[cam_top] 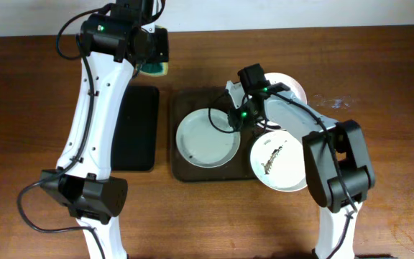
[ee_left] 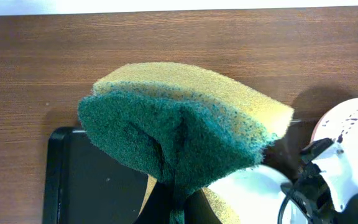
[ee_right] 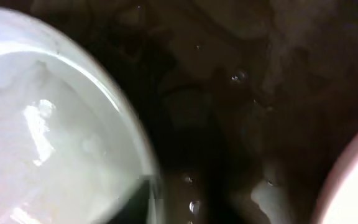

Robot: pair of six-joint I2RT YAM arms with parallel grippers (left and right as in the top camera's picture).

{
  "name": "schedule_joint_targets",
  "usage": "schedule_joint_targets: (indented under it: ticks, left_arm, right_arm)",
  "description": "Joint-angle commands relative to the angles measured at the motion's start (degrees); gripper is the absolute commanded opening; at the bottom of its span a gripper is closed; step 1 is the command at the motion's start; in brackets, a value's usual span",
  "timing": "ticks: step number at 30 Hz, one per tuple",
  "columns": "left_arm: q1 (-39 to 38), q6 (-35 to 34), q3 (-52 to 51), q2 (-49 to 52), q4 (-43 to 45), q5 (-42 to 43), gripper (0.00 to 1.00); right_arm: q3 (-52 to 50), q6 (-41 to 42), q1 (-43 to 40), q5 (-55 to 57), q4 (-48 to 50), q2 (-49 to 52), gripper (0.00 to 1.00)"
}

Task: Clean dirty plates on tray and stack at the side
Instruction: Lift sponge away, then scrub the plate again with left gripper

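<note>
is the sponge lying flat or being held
Held and folded: the left gripper pinches the sponge, creasing its green side.

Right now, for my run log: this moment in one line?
left gripper: shut on sponge | right gripper: at left plate rim on tray, grip unclear | dirty plate: uncleaned

Here is the table [cam_top: 394,180], brown wood filling nearly the whole overhead view; the grain runs left to right in long streaks, some dark, some reddish; along the top edge a pale strip [cam_top: 300,13] shows beyond the far side of the wood, wall or floor, hard to say which; that same pale band crosses the top of the left wrist view, above more of the same wood; on the right half a patch of whitish marks [cam_top: 334,103] smears the surface; the light falls evenly, with soft-edged shadows.
</note>
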Motion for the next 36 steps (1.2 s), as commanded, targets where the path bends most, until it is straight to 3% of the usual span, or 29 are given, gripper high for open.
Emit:
schedule_joint_targets:
  ticks: [1,3,6,10,13,16,19,22,27,29,31,35,36]
  left_arm:
    - [0.3,-0.8,-3.4,-0.7,1.2,2.9,0.0]
    - [0.2,-5.9,-8.8,-0.7,3.2,3.9,0.0]
    - [-0.8,-7.3,-19.5,-0.7,10.8,7.8,0.0]
    - [-5.7,-13.5,-39.6,-0.7,32.3,7.8,0.0]
    - [-9.1,-12.8,-48.9,-0.7,46.4,7.1,0.0]
    - [-9.0,2.9,-53.7,-0.7,53.5,7.2,0.0]
    - [-8.9,13.2,-54.2,-0.7,55.7,7.6,0.0]
    - [-7.3,10.6,-54.2,1.1,53.9,7.9,0.0]
    - [-7.1,6.5,-54.1,2.0,44.5,31.4,0.0]
    - [-6.7,6.5,-53.9,2.0,43.3,35.6,0.0]
    - [-5.0,6.2,-53.5,2.0,48.6,34.6,0.0]
    - [-3.9,3.0,-53.5,2.4,53.6,5.9,0.0]
    - [-4.0,3.0,-53.5,2.9,54.9,3.4,0.0]
  right_arm:
    - [0.1,7.1,0.1,0.0,0.2,1.2,0.04]
    - [0.3,18.8,0.1,8.1,-0.9,0.2,0.04]
    - [0.3,39.3,0.4,12.7,-4.8,-1.4,0.04]
    - [0.0,41.0,1.4,14.8,-5.2,-0.4,0.04]
    - [-0.1,40.7,1.4,14.6,-5.1,0.6,0.04]
    - [-0.1,39.6,1.3,14.6,-5.0,0.6,0.04]
    - [-0.1,39.2,1.3,14.6,-4.8,0.6,0.04]
    - [-0.1,39.2,1.3,14.6,-4.8,0.6,0.04]
    - [-0.1,39.0,1.3,14.6,-4.7,0.6,0.04]
    - [-0.1,39.0,1.3,14.6,-4.6,0.6,0.04]
    - [-0.1,39.0,1.3,14.6,-4.6,0.6,0.04]
    - [-0.1,39.0,1.3,14.6,-4.5,0.6,0.04]
    - [-0.1,39.0,1.3,14.6,-4.5,0.6,0.04]
